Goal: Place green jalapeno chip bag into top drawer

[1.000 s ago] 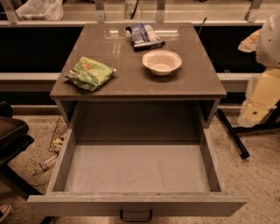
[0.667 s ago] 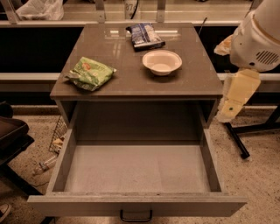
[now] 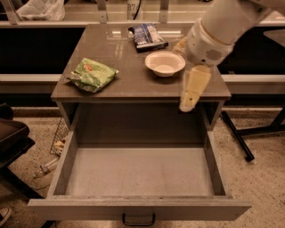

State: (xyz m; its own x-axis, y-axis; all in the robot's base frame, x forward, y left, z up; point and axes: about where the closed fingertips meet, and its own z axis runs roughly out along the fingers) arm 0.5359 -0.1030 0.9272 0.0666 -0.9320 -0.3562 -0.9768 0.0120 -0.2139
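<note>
Nearest, the top drawer [image 3: 133, 208] stands pulled fully out, with its dark handle [image 3: 139, 219] on the front panel and nothing lying on its pale bottom. So the drawer is ready, but the placing itself has not begun. On the floor to its left lie a wire rack [image 3: 60, 138] and a bottle [image 3: 44, 167] beside a dark seat [image 3: 11, 138]; none of them bears on the job.

Over the drawer's back right corner, at the front right edge of the worktop [image 3: 133, 87], the claw [image 3: 188, 104] hangs pointing down from the white arm [image 3: 213, 35]. It is wide open, and it seems to carry nothing.

The green jalapeno chip bag [image 3: 92, 75] lies on the front left part of the worktop, well apart from the claw. All of the handling is left: crossing to the bag, gripping, lifting, carrying it over the front edge, and releasing.

Only 1 thing sits close to that path, the white bowl [image 3: 164, 63] just beside the arm; sweeping low could knock it. The blue-and-white bag [image 3: 148, 36] lies further back, out of the way. Farthest off, a pale plastic sack [image 3: 35, 9] rests behind.
</note>
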